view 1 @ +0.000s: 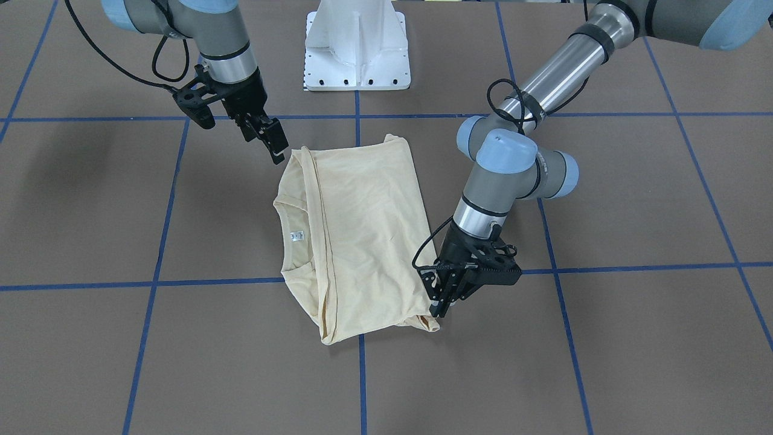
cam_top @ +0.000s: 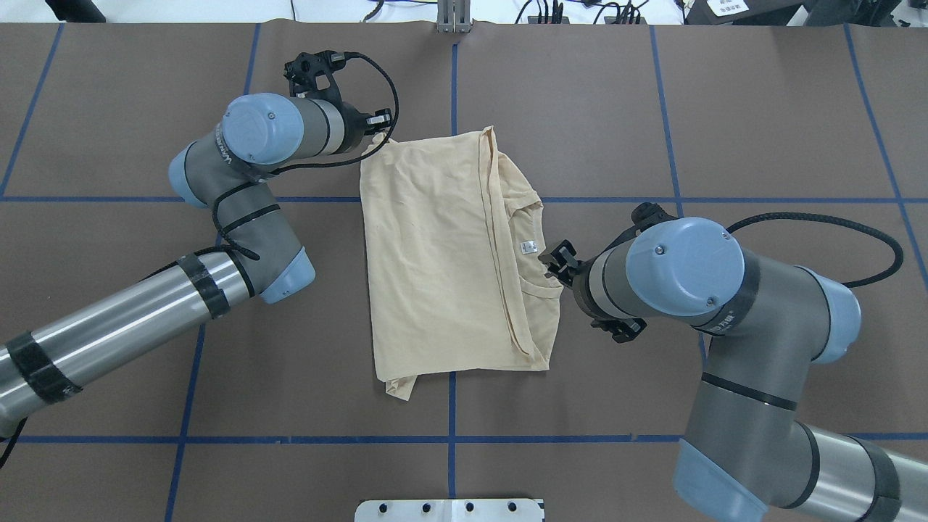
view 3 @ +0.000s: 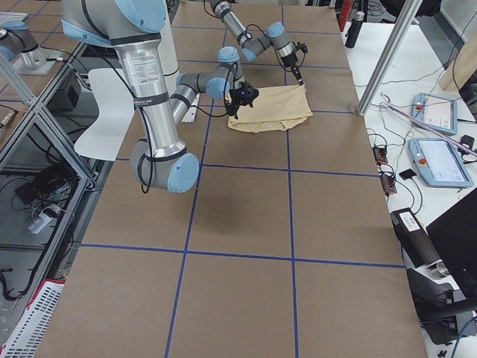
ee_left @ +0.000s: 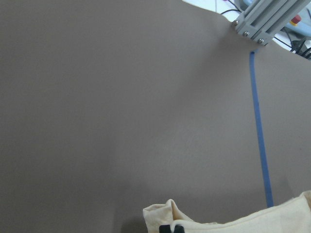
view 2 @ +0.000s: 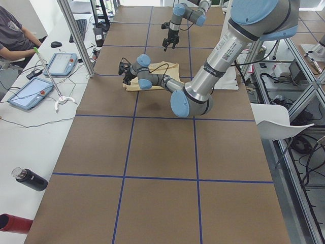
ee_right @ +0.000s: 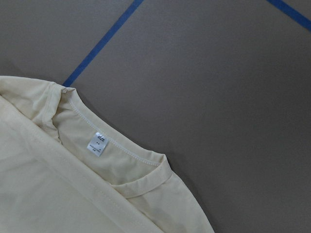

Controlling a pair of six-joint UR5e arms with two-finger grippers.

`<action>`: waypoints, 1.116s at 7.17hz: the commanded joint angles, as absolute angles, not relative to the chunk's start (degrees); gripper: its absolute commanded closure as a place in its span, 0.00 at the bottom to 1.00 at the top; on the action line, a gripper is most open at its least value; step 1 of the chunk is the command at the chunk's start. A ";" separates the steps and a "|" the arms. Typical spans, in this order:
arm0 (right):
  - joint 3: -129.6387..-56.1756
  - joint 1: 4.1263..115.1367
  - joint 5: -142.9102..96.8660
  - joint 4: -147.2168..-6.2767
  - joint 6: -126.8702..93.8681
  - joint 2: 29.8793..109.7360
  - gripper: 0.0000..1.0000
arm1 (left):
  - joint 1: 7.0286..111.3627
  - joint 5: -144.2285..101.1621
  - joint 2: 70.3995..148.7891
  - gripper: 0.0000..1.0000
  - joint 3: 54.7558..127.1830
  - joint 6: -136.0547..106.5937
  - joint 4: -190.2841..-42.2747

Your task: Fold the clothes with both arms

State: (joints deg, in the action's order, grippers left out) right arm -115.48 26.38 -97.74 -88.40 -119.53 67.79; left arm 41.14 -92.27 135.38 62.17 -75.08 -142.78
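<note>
The cream-yellow T-shirt [view 1: 362, 229] lies folded on the brown table, print hidden, white neck label [view 1: 296, 236] facing up. It also shows in the overhead view [cam_top: 435, 268]. My left gripper [view 1: 439, 309] is down at the shirt's far corner, shut on the fabric. The left wrist view shows its fingertips [ee_left: 172, 228] pinched on that cream corner [ee_left: 233, 224]. My right gripper [view 1: 275, 148] hangs well above the table beside the shirt's collar-side near corner, open and empty. The overhead view shows the right gripper [cam_top: 554, 262] next to the collar. The right wrist view shows the collar and label [ee_right: 97, 144].
The white pedestal base [view 1: 356, 54] stands at the robot's side of the table. Blue tape lines [view 1: 362, 374] cross the brown surface. A bench with tablets [view 2: 30, 91] runs along the far edge, and an aluminium post [cam_top: 453, 18] stands there.
</note>
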 commanded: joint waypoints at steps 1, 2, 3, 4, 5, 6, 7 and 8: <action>-113.74 26.19 -97.04 -88.33 -119.44 65.93 0.00 | 41.92 -92.29 137.73 0.57 59.68 -74.36 -143.35; -112.95 24.02 -93.03 -88.42 -119.53 65.13 0.00 | 42.45 -92.81 137.64 0.57 60.37 -74.18 -143.00; -112.94 22.78 -90.99 -88.42 -120.14 64.69 0.00 | 43.15 -93.07 135.98 0.57 63.34 -74.09 -142.74; -113.11 21.89 -90.62 -88.42 -120.58 64.77 0.00 | 43.42 -95.08 131.18 0.57 69.20 -74.09 -142.65; -113.29 20.32 -89.57 -88.42 -123.81 65.73 0.00 | 43.68 -99.27 127.04 0.57 74.30 -74.18 -142.56; -113.03 19.43 -88.52 -88.59 -127.32 65.83 0.00 | 43.77 -99.40 126.13 0.57 75.49 -74.27 -142.56; -112.24 15.77 -87.03 -88.42 -132.31 67.92 0.00 | 43.68 -99.40 126.04 0.57 75.41 -74.44 -142.56; -112.06 13.91 -85.10 -88.42 -134.02 67.50 0.01 | 43.59 -99.32 125.86 0.57 75.41 -74.44 -142.56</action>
State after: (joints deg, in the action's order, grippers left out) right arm -112.47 16.67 -87.24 -88.46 -130.59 67.13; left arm 43.66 -99.18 126.35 75.03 -74.37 -142.57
